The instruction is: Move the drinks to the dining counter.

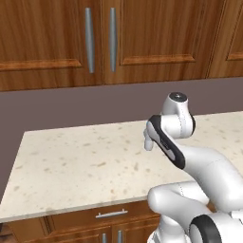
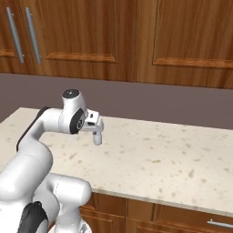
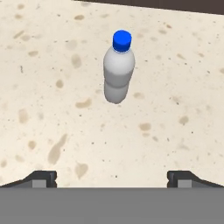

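Pale speckled stone desk (image 1: 71, 161) ran w/ wooden drawers (image 1: 109, 216) below, metal pull in front. Wooden wall cabinets (image 1: 57, 38) w/ long grey handles (image 1: 89, 40) hung above, dark backsplash (image 2: 182, 104) btwn

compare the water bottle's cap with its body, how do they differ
The cap is solid bright blue, while the water bottle body is pale, whitish-clear. The cap is short and narrow; the body is longer, wider and ribbed into bulges. Both are round and stand together on the speckled stone counter.
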You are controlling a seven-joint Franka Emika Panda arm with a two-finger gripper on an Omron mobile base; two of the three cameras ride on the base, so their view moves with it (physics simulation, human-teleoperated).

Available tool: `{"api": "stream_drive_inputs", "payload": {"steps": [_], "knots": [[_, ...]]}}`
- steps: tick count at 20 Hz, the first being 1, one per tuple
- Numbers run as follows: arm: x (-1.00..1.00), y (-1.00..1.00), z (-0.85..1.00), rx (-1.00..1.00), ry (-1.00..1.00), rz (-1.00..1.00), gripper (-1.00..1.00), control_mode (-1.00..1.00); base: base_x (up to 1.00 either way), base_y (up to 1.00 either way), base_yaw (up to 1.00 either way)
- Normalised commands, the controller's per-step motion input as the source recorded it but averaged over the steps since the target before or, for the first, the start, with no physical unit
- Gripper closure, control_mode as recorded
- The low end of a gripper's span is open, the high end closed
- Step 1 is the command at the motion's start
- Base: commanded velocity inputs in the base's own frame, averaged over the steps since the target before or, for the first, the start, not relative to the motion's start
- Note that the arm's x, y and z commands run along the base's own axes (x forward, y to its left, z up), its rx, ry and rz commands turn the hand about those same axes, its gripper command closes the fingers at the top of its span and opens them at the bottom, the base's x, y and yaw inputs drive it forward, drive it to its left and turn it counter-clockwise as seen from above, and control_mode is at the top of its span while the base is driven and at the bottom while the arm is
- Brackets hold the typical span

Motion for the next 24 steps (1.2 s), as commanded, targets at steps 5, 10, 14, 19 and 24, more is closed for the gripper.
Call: {"api": "stream_drive_inputs", "payload": {"steps": [5,10,14,19,24], "knots": [[0.23,0.0,0.0,0.0,0.0,0.0,-1.0,-1.0,0.0,0.0,0.0],[0.22,0.0,0.0,0.0,0.0,0.0,-1.0,-1.0,0.0,0.0,0.0],[0.19,0.0,0.0,0.0,0.0,0.0,-1.0,-1.0,0.0,0.0,0.0],[0.15,0.0,0.0,0.0,0.0,0.0,-1.0,-1.0,0.0,0.0,0.0],[0.15,0.0,-0.06,0.0,0.0,0.0,-1.0,-1.0,0.0,0.0,0.0]]}}
